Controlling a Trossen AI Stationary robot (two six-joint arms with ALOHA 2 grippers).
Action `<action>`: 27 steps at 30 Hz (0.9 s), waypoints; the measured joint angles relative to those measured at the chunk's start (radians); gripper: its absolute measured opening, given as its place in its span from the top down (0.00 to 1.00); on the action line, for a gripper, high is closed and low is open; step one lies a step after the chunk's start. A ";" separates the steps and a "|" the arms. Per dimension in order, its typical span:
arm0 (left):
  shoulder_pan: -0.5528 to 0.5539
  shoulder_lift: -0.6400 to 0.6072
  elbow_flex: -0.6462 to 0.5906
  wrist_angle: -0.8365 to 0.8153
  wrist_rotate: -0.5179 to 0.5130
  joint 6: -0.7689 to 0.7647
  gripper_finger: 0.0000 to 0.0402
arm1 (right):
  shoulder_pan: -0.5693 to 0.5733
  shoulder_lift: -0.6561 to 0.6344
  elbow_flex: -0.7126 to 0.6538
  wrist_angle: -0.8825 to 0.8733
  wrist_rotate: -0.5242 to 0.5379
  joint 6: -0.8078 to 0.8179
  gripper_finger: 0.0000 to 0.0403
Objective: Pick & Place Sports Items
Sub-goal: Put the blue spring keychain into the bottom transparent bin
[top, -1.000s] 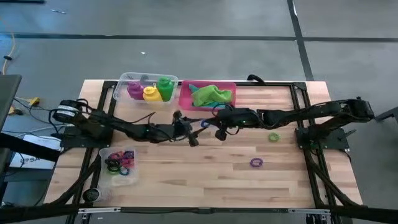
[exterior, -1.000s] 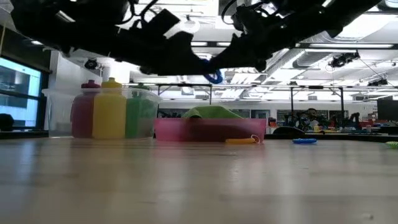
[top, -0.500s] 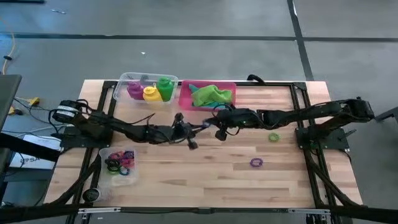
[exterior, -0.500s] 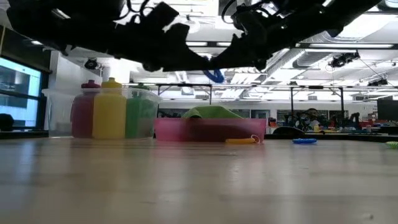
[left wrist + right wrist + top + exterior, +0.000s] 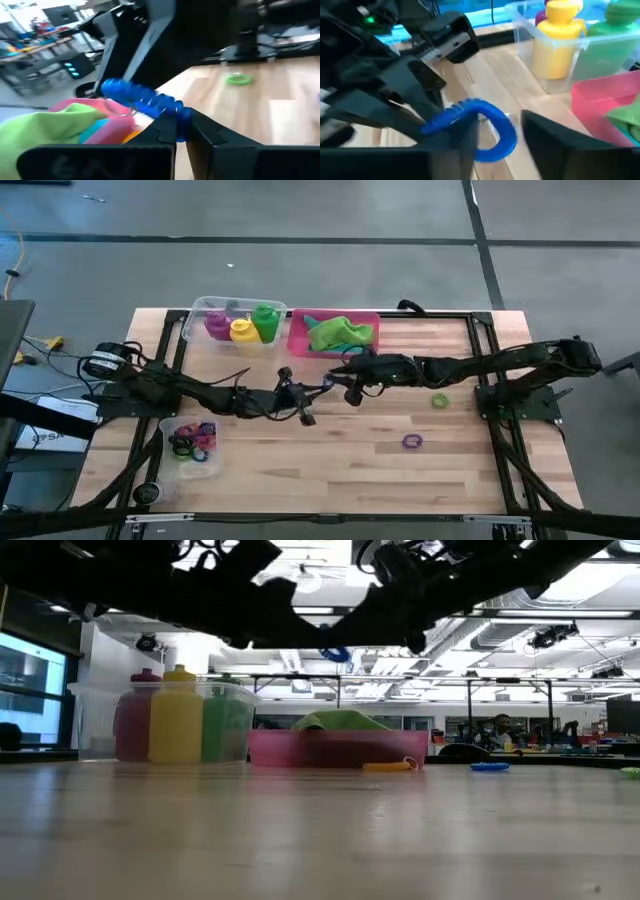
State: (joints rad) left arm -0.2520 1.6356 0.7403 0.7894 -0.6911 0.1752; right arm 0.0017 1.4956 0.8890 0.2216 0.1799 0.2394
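Overhead, pale wood desk (image 5: 330, 460) fills mid-frame on grey floor (image 5: 300, 260); left tool (image 5: 182, 131) clamps a blue ring (image 5: 142, 100), right tool (image 5: 497, 140) parted around it.

Past the grippers I see a pink tray (image 5: 298, 335) on the wooden bench (image 5: 330, 465), a clear tub (image 5: 200, 311) beside it, and a smaller clear tub (image 5: 200, 470) near the bench's front left. Office desks show far behind.
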 joint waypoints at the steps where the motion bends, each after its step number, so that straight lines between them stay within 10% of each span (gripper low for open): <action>1: -0.001 0.000 0.000 -0.002 -0.017 0.012 0.99 | 0.000 0.000 0.000 0.010 -0.006 0.000 0.67; 9: -0.010 0.000 0.000 -0.025 -0.148 0.102 0.99 | 0.003 0.000 0.000 0.049 -0.104 0.030 0.42; 19: -0.119 -0.084 0.000 -0.287 -0.302 -0.025 0.99 | 0.040 0.000 0.000 0.061 -0.100 0.026 0.36; 27: -0.223 -0.309 0.000 -0.747 -0.092 -0.348 0.99 | 0.071 0.000 0.000 0.060 -0.101 0.026 0.36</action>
State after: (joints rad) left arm -0.4747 1.3266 0.7403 0.0421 -0.7836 -0.1726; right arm 0.0724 1.4956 0.8886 0.2817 0.0794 0.2657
